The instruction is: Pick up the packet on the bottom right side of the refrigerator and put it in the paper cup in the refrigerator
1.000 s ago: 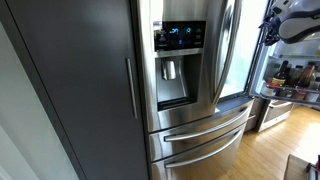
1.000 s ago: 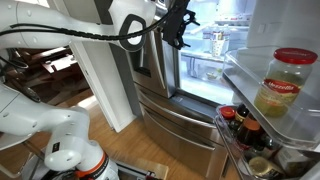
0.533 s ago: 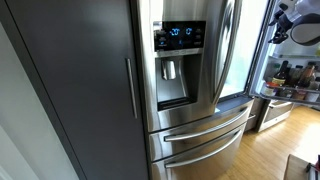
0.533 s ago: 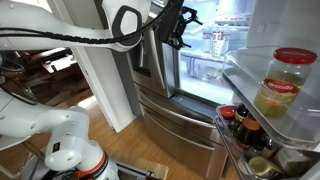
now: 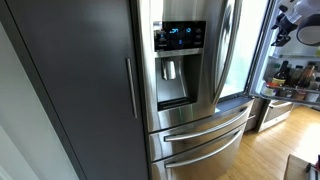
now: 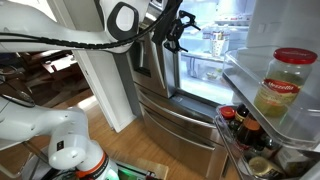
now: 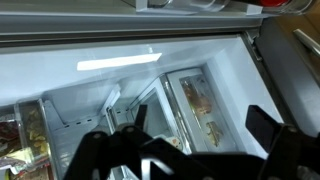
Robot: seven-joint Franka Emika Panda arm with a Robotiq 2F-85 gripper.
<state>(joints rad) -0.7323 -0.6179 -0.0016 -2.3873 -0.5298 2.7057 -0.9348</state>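
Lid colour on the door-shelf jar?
Red lid on the jar; shows best in an exterior view.

So the refrigerator (image 5: 195,110) had one door swung wide, and the gripper (image 6: 172,27) hung right in that opening with its jaws spread. It sat close beside the edge of the closed dispenser door (image 5: 180,60), and that edge was the tight spot. Across the gap, the open door's shelves stuck out with a big jar (image 6: 283,82) and a row of bottles (image 6: 245,128) lower down. Inside, the wrist view showed the fridge's white side wall between the open door and the clear bins (image 7: 195,100), with a grey panel (image 7: 288,65) crowding one end.
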